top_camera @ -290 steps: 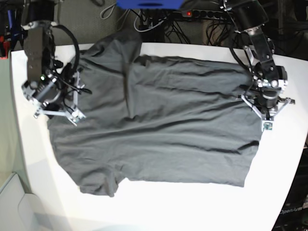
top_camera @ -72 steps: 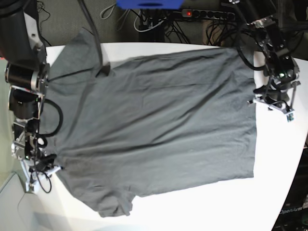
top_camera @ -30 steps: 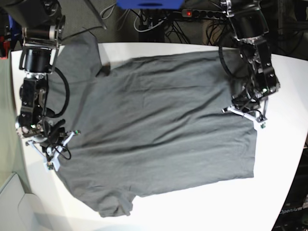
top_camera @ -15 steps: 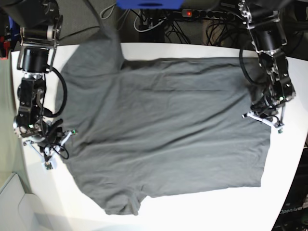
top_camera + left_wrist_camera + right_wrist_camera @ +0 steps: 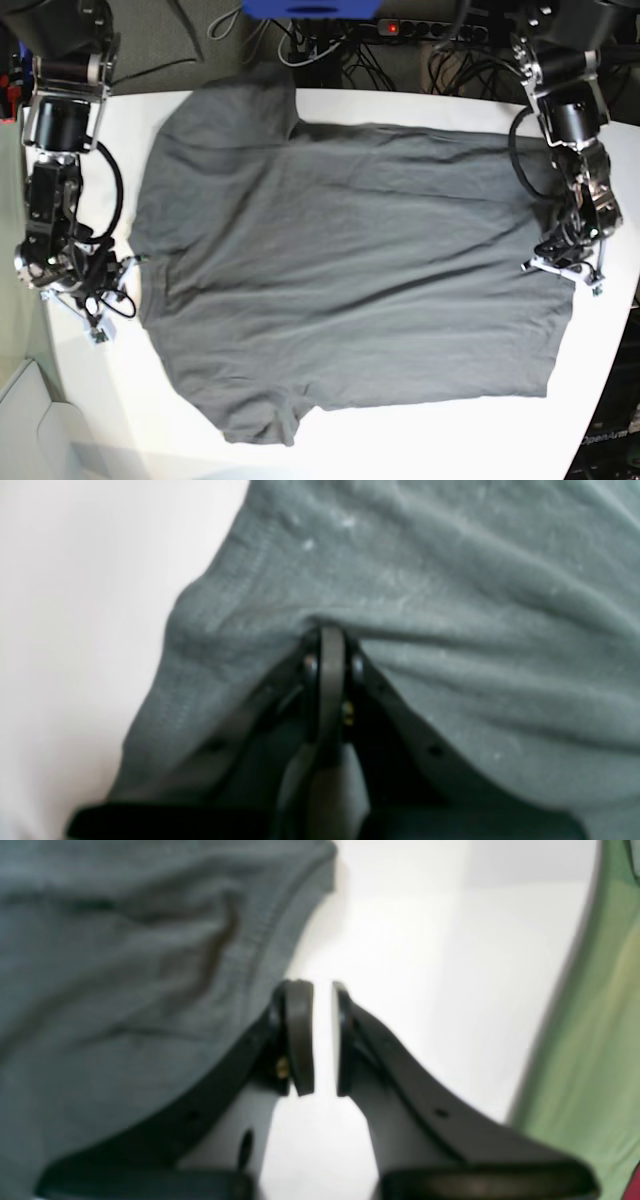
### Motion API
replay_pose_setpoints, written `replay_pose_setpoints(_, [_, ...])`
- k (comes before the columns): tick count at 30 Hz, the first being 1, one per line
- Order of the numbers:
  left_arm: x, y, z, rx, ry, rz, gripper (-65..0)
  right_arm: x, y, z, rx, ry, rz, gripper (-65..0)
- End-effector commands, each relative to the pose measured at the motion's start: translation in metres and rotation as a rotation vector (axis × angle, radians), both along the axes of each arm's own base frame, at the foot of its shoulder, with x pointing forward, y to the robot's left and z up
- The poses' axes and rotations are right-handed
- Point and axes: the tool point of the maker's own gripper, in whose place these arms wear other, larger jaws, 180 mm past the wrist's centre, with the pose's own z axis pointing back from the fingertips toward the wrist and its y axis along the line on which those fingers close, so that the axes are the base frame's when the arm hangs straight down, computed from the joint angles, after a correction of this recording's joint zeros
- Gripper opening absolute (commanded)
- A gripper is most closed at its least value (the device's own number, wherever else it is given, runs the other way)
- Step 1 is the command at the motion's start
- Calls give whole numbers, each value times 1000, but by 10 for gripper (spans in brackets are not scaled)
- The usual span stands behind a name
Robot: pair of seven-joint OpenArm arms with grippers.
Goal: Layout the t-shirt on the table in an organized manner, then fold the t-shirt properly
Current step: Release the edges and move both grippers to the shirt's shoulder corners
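The dark charcoal-grey, short-sleeved cloth t-shirt (image 5: pixel 340 270) lay spread nearly flat across the large white matte table (image 5: pixel 430 435), collar end toward the left arm, one sleeve near the front edge and the other reaching the far edge. Light wrinkles crossed it. The left gripper (image 5: pixel 327 645) was pinched on the collar-end edge of the t-shirt, jaws together on the cloth. The right gripper (image 5: pixel 322 1037) stood beside the hem end, jaws slightly apart over bare table, holding nothing. Laying out looked almost finished; all folding remained.
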Motion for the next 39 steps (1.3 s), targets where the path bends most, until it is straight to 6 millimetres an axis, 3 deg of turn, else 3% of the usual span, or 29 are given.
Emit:
replay_pose_setpoints(1, [-1,3,1,1,23,2,-648,11,-5,19,-13,-47,8,-602])
replay_pose_setpoints(6, [11,2,13,-8,-8,3,-648,3,-9,12,-22,-21,5,-602])
replay_pose_setpoints(9, [20,-1,35,15,-60,-14,-648,-3,-9,6,-21,-9,5,-599])
replay_pose_setpoints(14, [22,-5,68,44,-86,-47,-649,1,-4,23,-35,-70,23,-598])
replay_pose_setpoints(18, [10,-11,90,70,-62,-83,-645,-3,-4,42,-61,-125,29,-583])
replay_pose_setpoints(23, [-31,-13,96,112,2,-101,-641,-29,-10,57,-90,-183,11,-435])
replay_pose_setpoints(25, [-50,-5,100,122,4,-72,-602,-42,-5,57,-89,-192,10,-367])
replay_pose_setpoints(27, [-67,3,107,147,-3,-47,-517,-57,-5,56,-96,-193,13,-319])
replay_pose_setpoints(30, [-93,12,118,203,-13,-29,-346,-80,3,53,-98,-183,50,-298])
replay_pose_setpoints(32, [-107,15,122,230,-9,-26,-276,-91,3,49,-90,-178,29,-298])
replay_pose_setpoints(35, [-121,16,121,259,-4,-30,-233,-107,0,39,-77,-150,-6,-298])
replay_pose_setpoints(39, [-132,16,114,283,-32,-35,-226,-123,1,26,-59,-111,-26,-298])
